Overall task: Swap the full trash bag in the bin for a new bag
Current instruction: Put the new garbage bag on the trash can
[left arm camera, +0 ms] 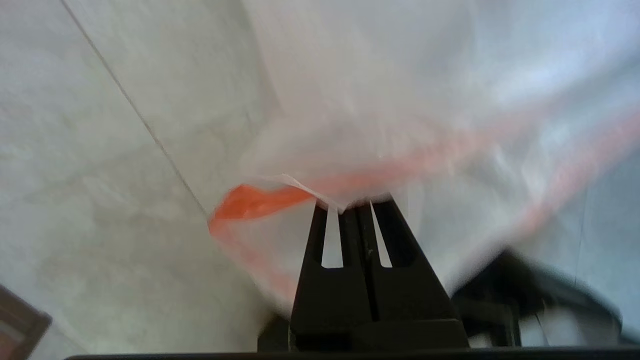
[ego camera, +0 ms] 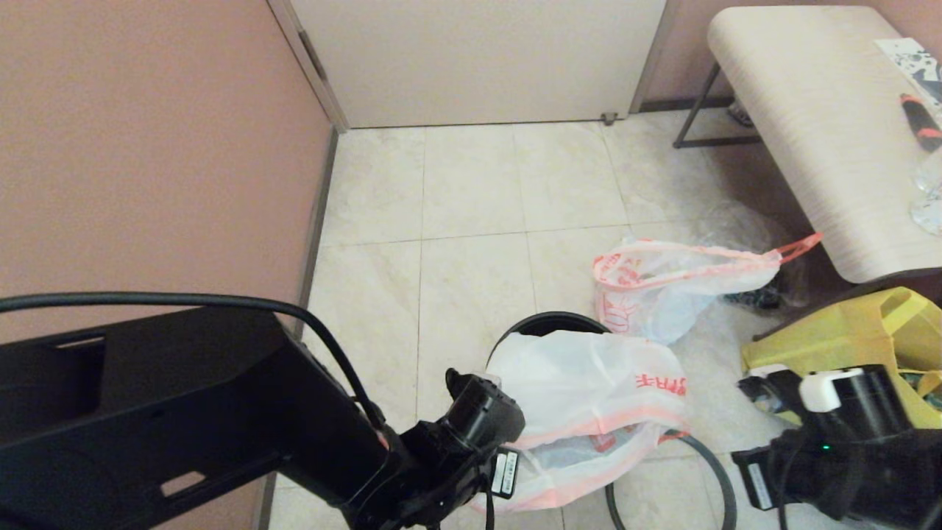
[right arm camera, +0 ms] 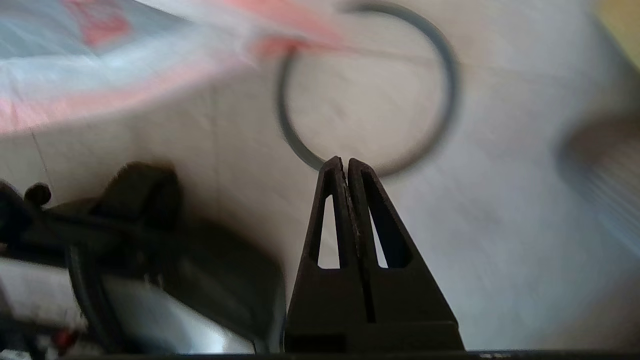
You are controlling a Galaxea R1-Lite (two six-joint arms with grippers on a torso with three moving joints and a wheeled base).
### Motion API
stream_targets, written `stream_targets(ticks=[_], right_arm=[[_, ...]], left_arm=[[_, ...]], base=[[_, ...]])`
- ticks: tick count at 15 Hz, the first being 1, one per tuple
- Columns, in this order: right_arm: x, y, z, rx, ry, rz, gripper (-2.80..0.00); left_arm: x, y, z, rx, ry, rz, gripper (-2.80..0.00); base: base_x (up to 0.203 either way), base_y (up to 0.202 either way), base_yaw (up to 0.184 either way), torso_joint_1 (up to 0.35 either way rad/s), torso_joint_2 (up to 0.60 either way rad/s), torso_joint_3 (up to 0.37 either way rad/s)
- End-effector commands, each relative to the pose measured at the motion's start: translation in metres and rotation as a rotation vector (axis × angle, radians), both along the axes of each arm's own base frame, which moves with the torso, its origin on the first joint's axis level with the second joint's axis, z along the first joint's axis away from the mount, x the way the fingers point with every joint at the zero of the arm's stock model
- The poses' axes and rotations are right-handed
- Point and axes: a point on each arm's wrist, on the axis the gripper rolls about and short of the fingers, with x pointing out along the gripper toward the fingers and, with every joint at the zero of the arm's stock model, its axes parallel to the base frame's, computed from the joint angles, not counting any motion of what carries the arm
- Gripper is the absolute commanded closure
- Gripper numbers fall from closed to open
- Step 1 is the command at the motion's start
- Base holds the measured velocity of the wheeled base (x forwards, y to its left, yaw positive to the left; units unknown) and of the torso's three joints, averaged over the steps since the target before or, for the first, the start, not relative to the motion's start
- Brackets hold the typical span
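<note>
The new bag (ego camera: 589,397), limp and white with a pink-orange hem, lies draped over the black bin (ego camera: 548,322), of which only the far rim shows. My left gripper (left arm camera: 350,207) is shut on the bag's hem (left arm camera: 260,200) at the bin's near left side. The dark grey hoop (ego camera: 710,453) lies flat on the floor right of the bin, one end under the bag. My right gripper (right arm camera: 345,162) is shut on nothing, hanging above the floor by the near edge of the hoop (right arm camera: 281,112).
The full matching bag (ego camera: 662,283) sits on the floor behind and right of the bin. A yellow bag (ego camera: 883,331) stands at the right in front of a pale table (ego camera: 809,132). A wall (ego camera: 147,147) runs along the left and a door (ego camera: 478,59) is at the back.
</note>
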Motion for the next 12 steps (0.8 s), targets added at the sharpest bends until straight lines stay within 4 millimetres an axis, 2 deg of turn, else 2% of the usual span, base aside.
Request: stream_targets(ticks=[1, 4, 7, 9, 12], right_arm=[[0.020, 0.036, -0.040, -0.016, 0.020, 0.084, 0.00], [0.033, 0.060, -0.033, 0.088, -0.089, 0.079, 0.00], [0.046, 0.075, -0.036, 0.097, -0.115, 0.090, 0.00], [0.062, 0.077, -0.037, 0.072, -0.149, 0.058, 0.00], [0.075, 0.069, -0.031, 0.030, -0.194, 0.038, 0.00]], left_arm=[[0.019, -0.009, 0.002, -0.030, -0.032, 0.026, 0.00], [0.044, -0.026, 0.032, -0.083, -0.087, 0.036, 0.00], [0.053, -0.035, 0.048, -0.104, -0.107, 0.034, 0.00], [0.056, -0.032, 0.052, -0.114, -0.117, 0.051, 0.00], [0.073, -0.015, 0.056, -0.126, -0.134, 0.112, 0.00]], base=[[0.000, 0.000, 0.000, 0.000, 0.00, 0.000], [0.000, 0.000, 0.000, 0.000, 0.00, 0.000], [0.000, 0.000, 0.000, 0.000, 0.00, 0.000], [0.000, 0.000, 0.000, 0.000, 0.00, 0.000], [0.000, 0.000, 0.000, 0.000, 0.00, 0.000]])
